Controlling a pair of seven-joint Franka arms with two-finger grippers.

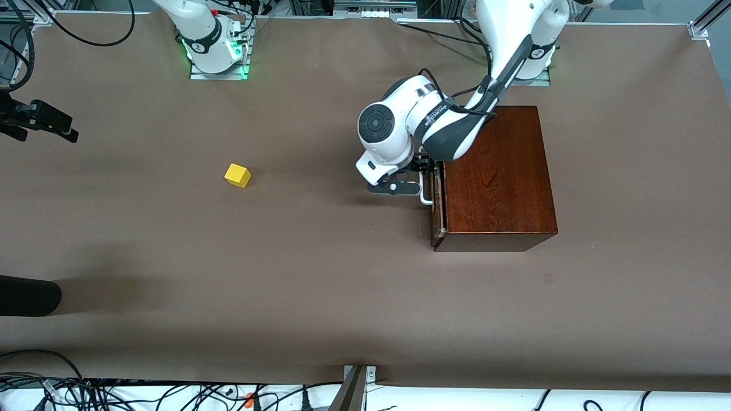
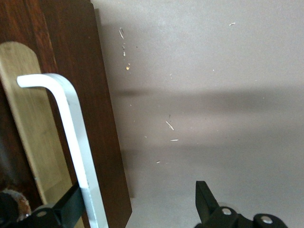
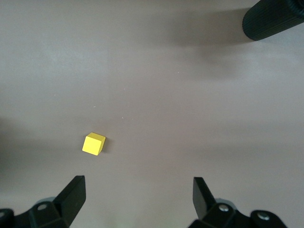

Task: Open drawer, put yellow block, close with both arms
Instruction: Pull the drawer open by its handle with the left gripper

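The dark wooden box [image 1: 497, 171] stands toward the left arm's end of the table. Its drawer [image 1: 437, 205] front faces the table's middle, and a thin pale line shows between front and box. My left gripper [image 1: 424, 174] is open at the white handle [image 1: 425, 194]. In the left wrist view the handle [image 2: 71, 123] runs between the fingers of the left gripper [image 2: 138, 190], close against one finger [image 2: 71, 204], with the drawer's front [image 2: 95, 95] beside it. The yellow block [image 1: 237, 175] lies on the table toward the right arm's end. My right gripper [image 3: 137, 183] hangs open and empty high above the table, with the yellow block [image 3: 93, 143] below it.
Brown paper covers the table [image 1: 342, 285]. A black cylinder [image 1: 28, 297] pokes in over the table at the right arm's end, nearer to the front camera than the block, and shows as the black cylinder [image 3: 273, 19] in the right wrist view. Cables lie along the front edge.
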